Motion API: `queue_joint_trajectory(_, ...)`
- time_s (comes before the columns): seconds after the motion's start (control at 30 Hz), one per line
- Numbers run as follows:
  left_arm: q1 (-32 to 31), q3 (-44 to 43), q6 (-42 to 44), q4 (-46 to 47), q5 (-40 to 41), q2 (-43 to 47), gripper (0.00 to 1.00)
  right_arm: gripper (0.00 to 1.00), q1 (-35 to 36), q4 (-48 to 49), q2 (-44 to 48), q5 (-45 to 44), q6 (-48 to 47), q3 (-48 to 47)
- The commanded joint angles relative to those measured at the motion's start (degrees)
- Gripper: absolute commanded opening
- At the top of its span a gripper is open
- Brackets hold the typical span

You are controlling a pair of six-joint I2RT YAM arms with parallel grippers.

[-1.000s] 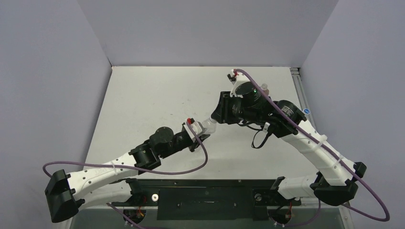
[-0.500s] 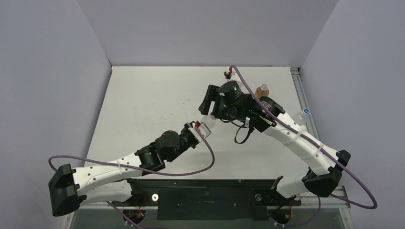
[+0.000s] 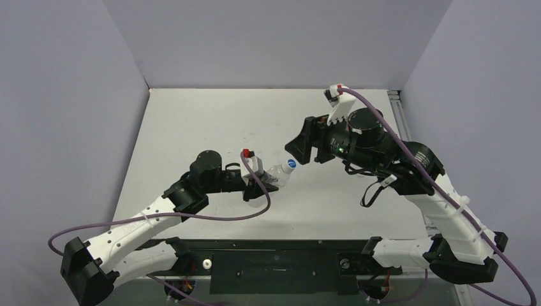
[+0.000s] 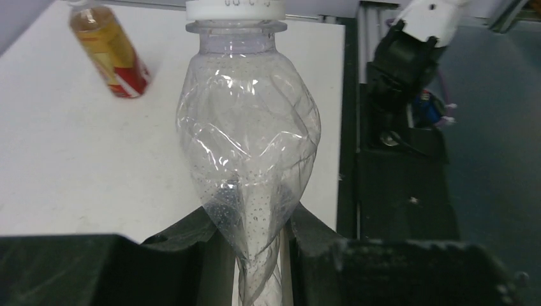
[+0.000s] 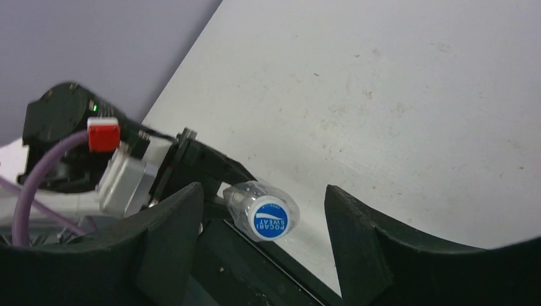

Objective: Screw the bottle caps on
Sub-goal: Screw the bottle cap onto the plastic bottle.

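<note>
Gripping the clear bottle (image 4: 249, 140) at mid-table, left gripper (image 3: 260, 185) is clamped tight; right gripper (image 3: 297, 152), jaws spread and empty, sits just right of the blue-and-white cap (image 5: 268, 218).

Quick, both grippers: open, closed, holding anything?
Left gripper: closed on the clear bottle, pinching its lower body.
Right gripper: open, holding nothing; the blue-and-white cap on the bottle sits just beyond its fingertips, untouched.

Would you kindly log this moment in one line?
left gripper: shut on clear bottle | right gripper: open | blue-and-white cap: on bottle
</note>
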State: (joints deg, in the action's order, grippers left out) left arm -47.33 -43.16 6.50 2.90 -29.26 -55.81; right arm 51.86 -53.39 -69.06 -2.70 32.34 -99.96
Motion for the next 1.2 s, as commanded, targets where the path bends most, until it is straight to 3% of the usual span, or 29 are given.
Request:
queue_joint_trajectory(0.0,4.75,-3.39,-8.26,2.52,-22.35,-0.97,0.0,0.62,0.43,-1.76,3.53,13.86,-11.47,3.93)
queue_joint_trajectory(0.13,6.06,-2.86,-13.72,6.4,-33.39,-2.28,0.0,0.6,0.44,-0.69,7.51,20.78,-13.38,8.91)
queue_joint_trajectory(0.27,6.05,-2.72,-16.05,8.3,-35.64,-3.81,0.0,0.6,0.58,0.68,8.57,26.07,-13.61,10.16)
queue_joint_trajectory(0.63,6.05,-2.85,-18.1,11.45,-36.67,-5.03,0.0,0.52,1.32,-1.55,5.51,27.91,-14.97,8.13)
queue_joint_trajectory(0.73,6.02,-2.81,-18.1,11.59,-36.67,-5.09,0.0,0.46,1.43,-2.3,4.59,27.28,-15.24,7.28)
queue_joint_trajectory(0.87,6.05,-2.65,-18.02,11.66,-36.26,-5.33,0.0,0.29,1.49,-1.81,4.16,26.96,-14.67,6.72)
queue_joint_trajectory(0.97,6.09,-2.63,-17.89,11.83,-35.03,-5.61,0.0,0.17,1.58,-1.56,4.15,24.49,-13.48,7.29)
queue_joint_trajectory(1.07,5.84,-2.44,-17.17,11.88,-30.48,-4.95,0.0,0.11,1.56,0.42,4.56,22.78,-11.3,9.25)
queue_joint_trajectory(1.17,5.08,-1.14,-15.48,12.73,-16.58,-2.97,0.0,0.07,1.52,2.51,4.22,19.76,-6.62,11.96)
